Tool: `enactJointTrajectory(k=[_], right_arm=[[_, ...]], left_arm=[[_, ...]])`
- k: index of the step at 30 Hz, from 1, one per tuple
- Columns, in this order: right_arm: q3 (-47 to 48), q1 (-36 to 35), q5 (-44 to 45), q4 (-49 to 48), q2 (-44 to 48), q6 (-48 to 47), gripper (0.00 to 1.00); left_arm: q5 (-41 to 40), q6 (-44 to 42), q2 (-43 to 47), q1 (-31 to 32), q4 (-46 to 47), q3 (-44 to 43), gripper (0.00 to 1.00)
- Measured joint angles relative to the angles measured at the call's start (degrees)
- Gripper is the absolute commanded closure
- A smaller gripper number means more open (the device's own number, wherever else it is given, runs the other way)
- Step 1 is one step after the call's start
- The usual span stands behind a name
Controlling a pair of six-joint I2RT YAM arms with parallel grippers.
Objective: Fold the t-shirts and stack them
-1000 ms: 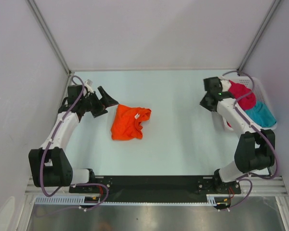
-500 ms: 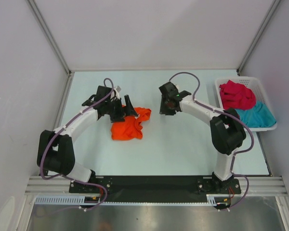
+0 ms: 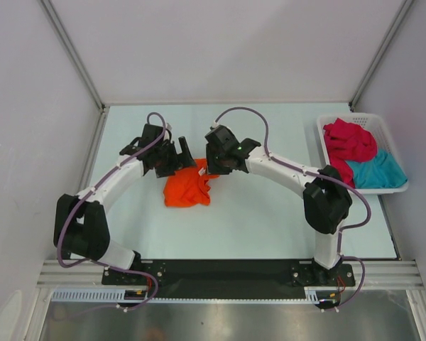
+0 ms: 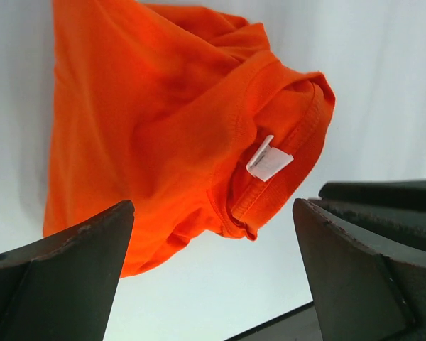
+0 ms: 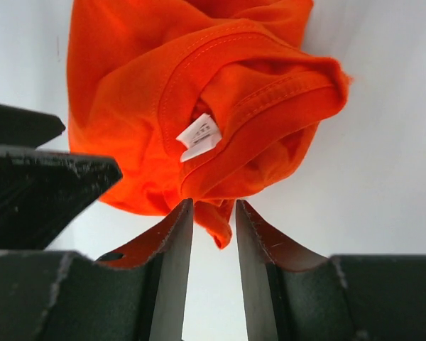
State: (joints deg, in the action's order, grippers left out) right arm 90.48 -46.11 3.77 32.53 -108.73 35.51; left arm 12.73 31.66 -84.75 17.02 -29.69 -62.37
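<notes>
My orange t-shirt [image 3: 188, 188] lies crumpled in a loose heap on the table, at about 9 o'clock from its centre. It is unfolded, with the ribbed collar bunched toward the heap's 1 o'clock corner and a small white tag [image 5: 199, 137] showing inside. My crimson t-shirt [image 3: 349, 140] and teal t-shirt [image 3: 378, 170] sit wadded at 2 o'clock, crimson at the 12 o'clock end, touching.

left arm [image 3: 113, 181], right arm [image 3: 284, 169]: white links, black joints | cables [image 3: 236, 109]: purple | jaws: black wedges

Orange tee [image 3: 187, 189], white tag [image 4: 268, 158]; red tee [image 3: 348, 140]; teal tee [image 3: 380, 170]; white basket [image 3: 355, 116]
</notes>
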Motion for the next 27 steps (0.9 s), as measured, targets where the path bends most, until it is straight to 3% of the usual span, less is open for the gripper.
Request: enactJointTrajectory(k=[15, 27], right_arm=[[0.0, -2.8, -1.9, -0.5, 1.2, 1.0, 0.64], [0.0, -3.3, -2.8, -1.0, -4.4, 1.1, 0.64]], left_arm=[[-2.5, 1.9, 1.6, -2.1, 0.0, 0.1, 0.00], [-2.5, 1.9, 2.3, -3.7, 0.0, 0.2, 0.00]])
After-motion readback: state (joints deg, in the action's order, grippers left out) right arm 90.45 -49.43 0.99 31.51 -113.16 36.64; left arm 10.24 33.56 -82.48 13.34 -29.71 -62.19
